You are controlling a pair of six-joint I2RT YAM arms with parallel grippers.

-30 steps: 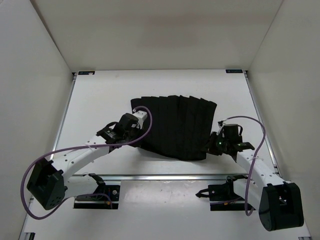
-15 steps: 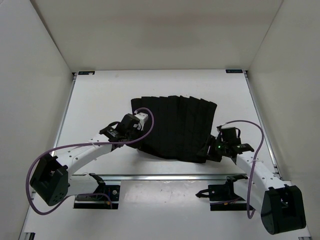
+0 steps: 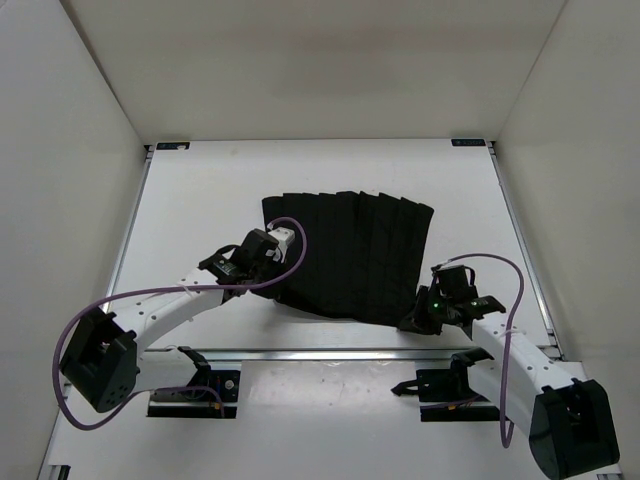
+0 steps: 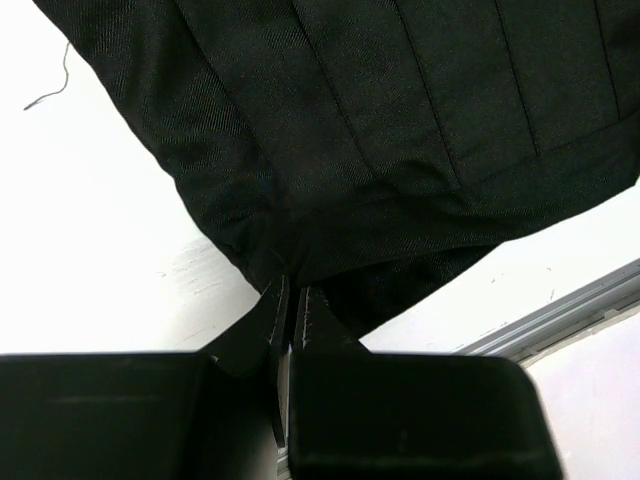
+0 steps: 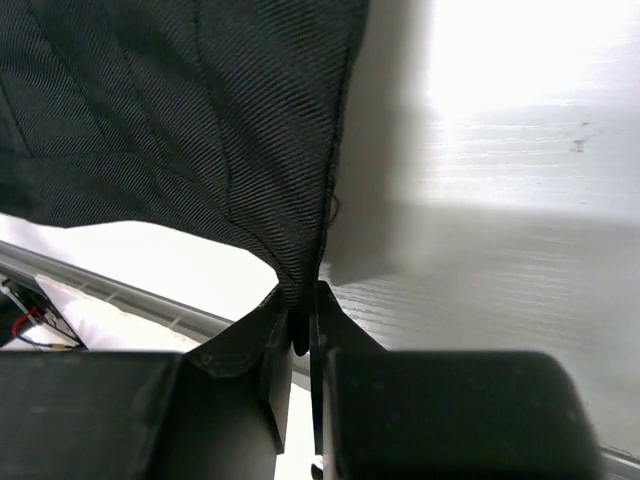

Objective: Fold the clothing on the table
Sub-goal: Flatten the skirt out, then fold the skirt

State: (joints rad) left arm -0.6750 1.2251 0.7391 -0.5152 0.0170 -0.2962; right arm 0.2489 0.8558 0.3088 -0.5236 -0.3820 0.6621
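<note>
The black pleated clothing [image 3: 350,250] lies spread on the white table [image 3: 200,200]. My left gripper [image 3: 284,266] is at its near left edge. In the left wrist view that gripper [image 4: 291,292] is shut, pinching a bunched bit of the clothing's [image 4: 380,120] hem. My right gripper [image 3: 416,319] is at the near right corner. In the right wrist view the gripper [image 5: 301,302] is shut on that corner, and the clothing [image 5: 180,120] is held close to the table [image 5: 500,200], casting a shadow.
A metal rail [image 3: 330,353] runs along the table's near edge, just on the near side of both grippers; it also shows in the wrist views as the rail [image 4: 560,310] and the rail [image 5: 120,295]. White walls enclose the table on three sides. A loose thread [image 4: 50,85] lies left of the garment.
My right gripper has slid toward the near rail and now pinches the garment's near right corner, drawing it nearer. The left gripper has stayed shut on the hem, barely moving.
</note>
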